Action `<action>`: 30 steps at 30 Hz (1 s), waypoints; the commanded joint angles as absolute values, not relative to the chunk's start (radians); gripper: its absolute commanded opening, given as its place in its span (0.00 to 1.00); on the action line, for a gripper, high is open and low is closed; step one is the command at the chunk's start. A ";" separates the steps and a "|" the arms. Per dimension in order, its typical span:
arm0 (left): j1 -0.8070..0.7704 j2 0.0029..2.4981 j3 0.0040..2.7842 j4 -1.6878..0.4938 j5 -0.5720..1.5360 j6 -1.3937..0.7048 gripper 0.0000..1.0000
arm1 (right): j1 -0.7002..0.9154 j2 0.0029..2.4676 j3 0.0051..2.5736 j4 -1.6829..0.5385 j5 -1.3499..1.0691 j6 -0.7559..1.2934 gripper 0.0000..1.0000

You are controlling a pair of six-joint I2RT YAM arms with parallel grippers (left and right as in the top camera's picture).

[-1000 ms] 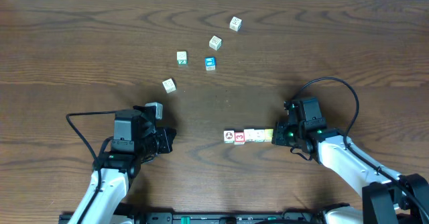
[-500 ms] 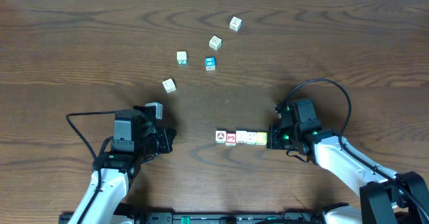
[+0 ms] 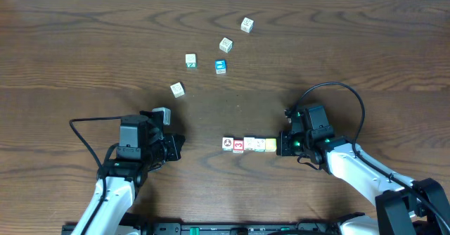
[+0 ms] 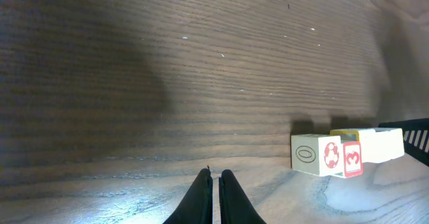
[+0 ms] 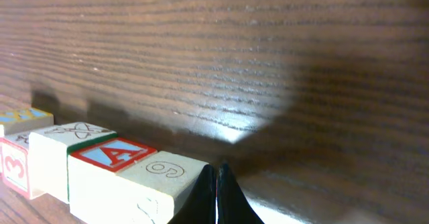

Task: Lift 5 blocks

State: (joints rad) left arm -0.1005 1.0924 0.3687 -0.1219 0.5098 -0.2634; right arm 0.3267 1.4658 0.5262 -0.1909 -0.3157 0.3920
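While both arms sit low over the brown wood-grain table (image 3: 84, 45), five small picture-faced wooden blocks (image 3: 249, 144) lie end to end in a straight row near its front edge. A white one with a red mark (image 3: 228, 143) sits at the row's left end and a yellow-topped one (image 3: 271, 144) at its right. The right gripper (image 3: 282, 144), jaws closed on nothing, touches the yellow-topped end of the row. The left gripper (image 3: 180, 148), jaws likewise closed and empty, points at the row from the other side, well apart from it. Farther back lie five loose cubes — among them a blue-faced cube (image 3: 221, 66) and a white cube with a green mark (image 3: 190, 60).
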 commanded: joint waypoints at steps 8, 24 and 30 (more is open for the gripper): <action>-0.104 1.094 0.371 -0.118 0.504 -0.268 0.07 | 0.338 1.473 0.521 -0.202 -0.236 0.440 0.01; -0.104 1.094 0.371 -0.117 0.504 -0.268 0.07 | 0.267 1.471 0.796 -0.424 -0.144 0.383 0.01; -0.104 1.094 0.371 -0.117 0.504 -0.268 0.07 | 0.279 1.494 0.851 -0.378 -0.200 0.358 0.01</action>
State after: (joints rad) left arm -0.1005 1.0924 0.3687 -0.1219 0.5098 -0.2657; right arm 0.2737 1.4670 0.8295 -0.3885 -0.1764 0.3847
